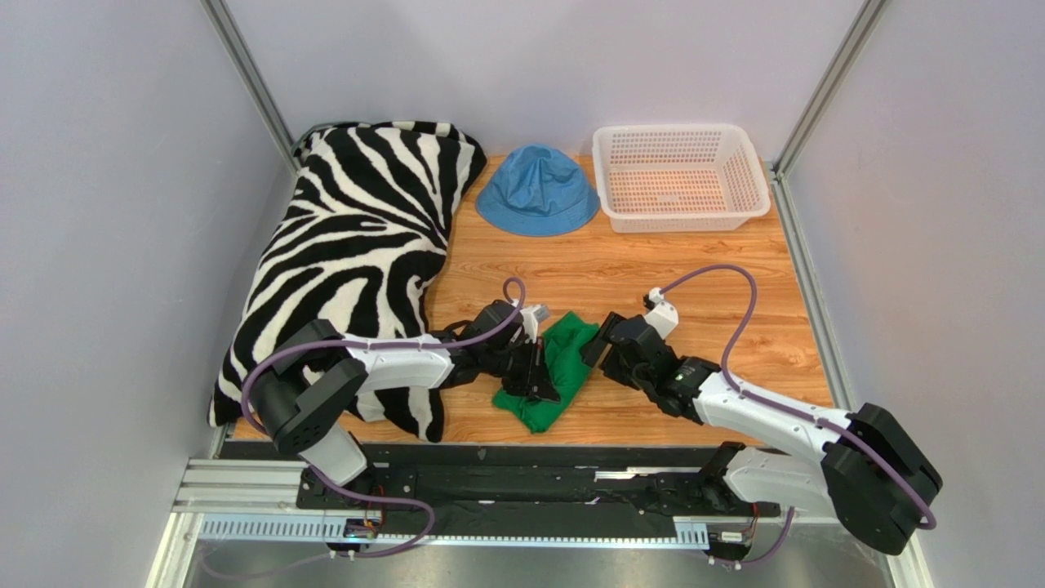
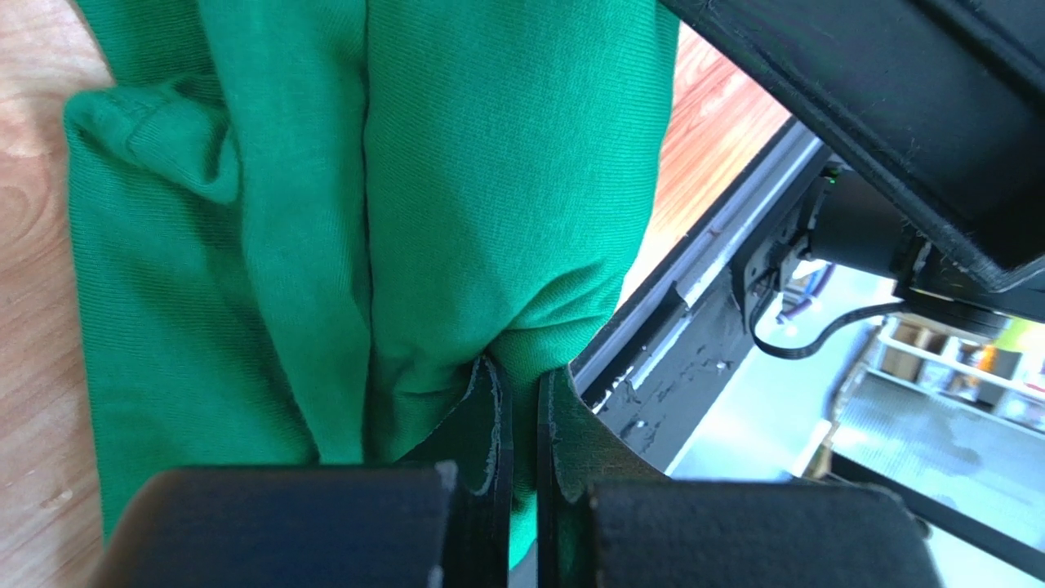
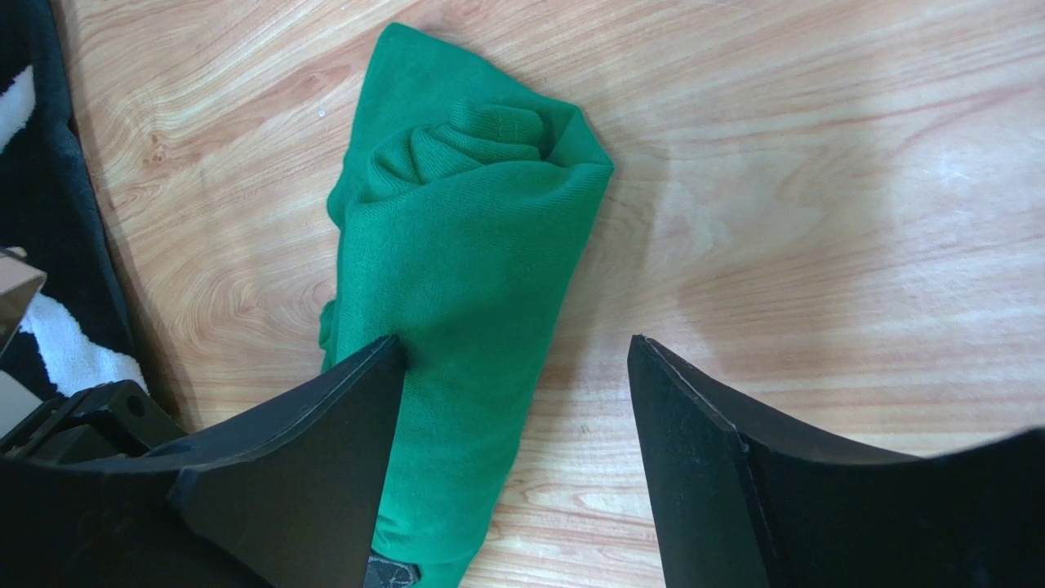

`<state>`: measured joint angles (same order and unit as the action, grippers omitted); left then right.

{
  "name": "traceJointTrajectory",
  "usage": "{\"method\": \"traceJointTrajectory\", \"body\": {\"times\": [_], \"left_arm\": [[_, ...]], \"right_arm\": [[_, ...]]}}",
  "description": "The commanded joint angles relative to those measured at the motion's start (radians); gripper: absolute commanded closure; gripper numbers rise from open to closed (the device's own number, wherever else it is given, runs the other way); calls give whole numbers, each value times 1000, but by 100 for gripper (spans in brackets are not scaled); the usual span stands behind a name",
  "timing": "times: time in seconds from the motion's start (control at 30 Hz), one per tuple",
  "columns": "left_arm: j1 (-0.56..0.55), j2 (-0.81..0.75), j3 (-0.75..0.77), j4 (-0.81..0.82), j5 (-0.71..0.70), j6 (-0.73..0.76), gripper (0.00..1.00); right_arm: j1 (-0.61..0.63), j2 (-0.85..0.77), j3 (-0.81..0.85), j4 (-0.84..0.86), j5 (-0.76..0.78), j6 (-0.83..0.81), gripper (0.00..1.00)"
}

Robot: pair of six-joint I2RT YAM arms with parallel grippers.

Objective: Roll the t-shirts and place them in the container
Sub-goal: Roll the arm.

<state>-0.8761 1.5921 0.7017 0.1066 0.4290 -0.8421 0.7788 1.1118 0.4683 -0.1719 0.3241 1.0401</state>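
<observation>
Just right of the zebra pillow [image 1: 356, 257], the left gripper [image 2: 519, 380] is clamped on a fold of the green t-shirt [image 1: 567, 343], which lies rolled on the wooden table [image 1: 687, 276] between the 2 grippers. The right gripper [image 3: 515, 349] stands spread wide at its right side, gripping nothing.

The soft cloth short-sleeved t-shirt [image 1: 558, 361] is plain bright green, with no print. The big plush pillow [image 1: 356, 245] carries bold black-and-white zebra stripes. The cloth bucket hat [image 1: 537, 190] is plain mid-blue. The rectangular plastic lattice basket [image 1: 681, 178] is white, tinted faintly orange inside. The wooden worktop [image 1: 699, 263] is warm orange-brown with darker wavy grain. The 2 arms have white shells, black joints and purple cables [image 1: 736, 306]. The left fingers [image 2: 485, 423] and right fingers [image 3: 736, 490] are matt black. The walls [image 1: 111, 221] are pale grey-lilac.
</observation>
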Motion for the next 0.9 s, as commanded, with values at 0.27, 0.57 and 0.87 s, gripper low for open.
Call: {"method": "traceJointTrajectory", "body": {"times": [0.27,0.57,0.87], "left_arm": [[61,58,-39,-18,79,-18,100],[72,58,-44,-31,79,-15,100],[74,46,-44,-56,86,18,100]], "right_arm": [[45,-63,10,109,62,-20,27],[46,43,23,134,56,-32,26],[33,212,180,-12,52,-16,43]]}}
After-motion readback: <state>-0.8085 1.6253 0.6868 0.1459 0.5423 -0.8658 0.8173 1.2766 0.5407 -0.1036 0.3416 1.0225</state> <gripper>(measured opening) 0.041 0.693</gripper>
